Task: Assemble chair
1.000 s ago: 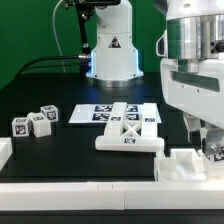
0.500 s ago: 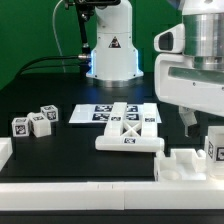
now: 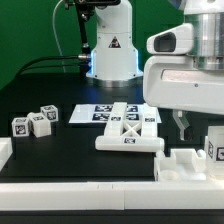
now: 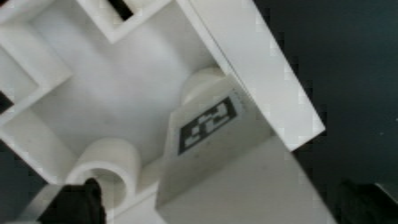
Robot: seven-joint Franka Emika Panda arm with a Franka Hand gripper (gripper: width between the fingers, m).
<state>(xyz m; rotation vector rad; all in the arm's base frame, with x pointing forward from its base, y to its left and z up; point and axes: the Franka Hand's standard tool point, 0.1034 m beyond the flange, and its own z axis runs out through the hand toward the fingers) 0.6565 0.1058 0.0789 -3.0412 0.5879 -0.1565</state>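
The chair is in loose white tagged parts. An X-braced flat panel lies at the table's middle. Three chunky tagged blocks sit at the exterior view's left. A tagged white part stands at the far right edge, against the white edge block. My gripper hangs just above that part, open and holding nothing. In the wrist view the gripper has its dark fingers wide apart, with the tagged white part and a round peg end close below.
The marker board lies behind the X-braced panel. Plain white edge blocks sit at the front right and front left. The arm's base stands at the back centre, with cables at its left.
My gripper has turned at the right edge block. The tagged part there has stayed in place and now shows below the fingers.
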